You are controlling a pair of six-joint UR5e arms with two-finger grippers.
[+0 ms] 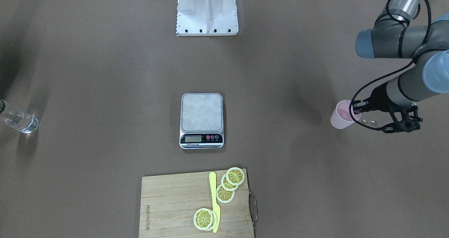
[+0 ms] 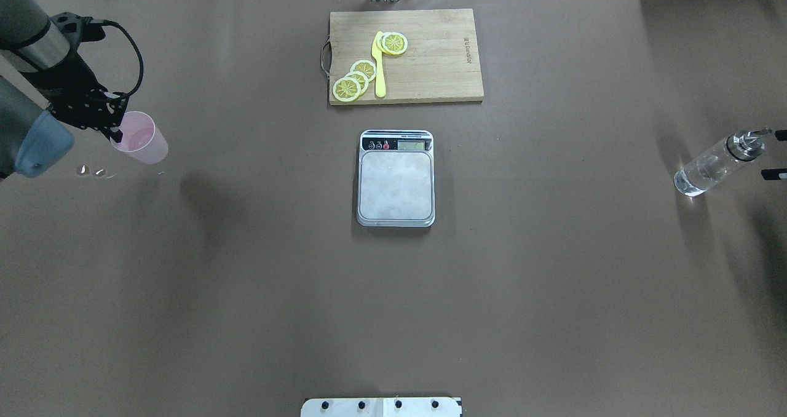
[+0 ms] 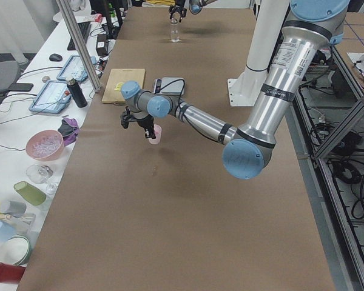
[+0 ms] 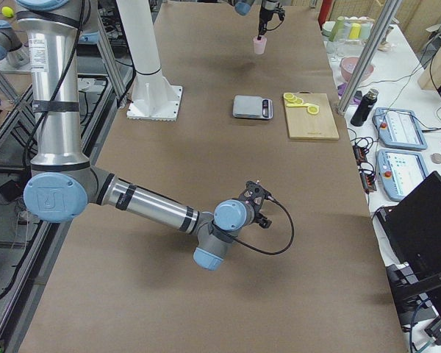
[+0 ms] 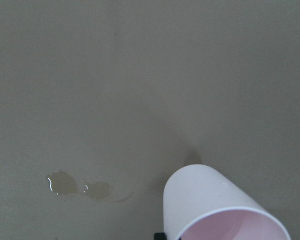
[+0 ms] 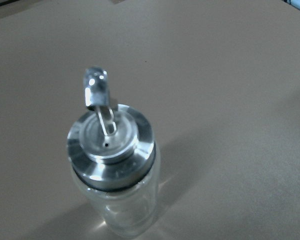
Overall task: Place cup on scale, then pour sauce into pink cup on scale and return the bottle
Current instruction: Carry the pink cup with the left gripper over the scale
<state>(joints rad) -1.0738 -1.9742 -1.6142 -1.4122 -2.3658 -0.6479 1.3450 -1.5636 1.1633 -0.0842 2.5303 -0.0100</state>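
Brown table (image 2: 393, 312), puddles (image 2: 92, 171); left end effector (image 2: 115, 135) holding cup (image 2: 144, 143), right end effector (image 2: 776, 154) wide.

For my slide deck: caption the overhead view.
Left tool grips the pink cup far left; scale bare mid-table; bottle stands far right.

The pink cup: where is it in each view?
Front-facing: cup at right, mid-height.
Overhead: cup at upper left.
Exterior left: cup left of centre.
Exterior right: cup at top centre.
Left wrist: cup at bottom right.
Right wrist: not in it.
Landmark: the scale, in all four exterior views.
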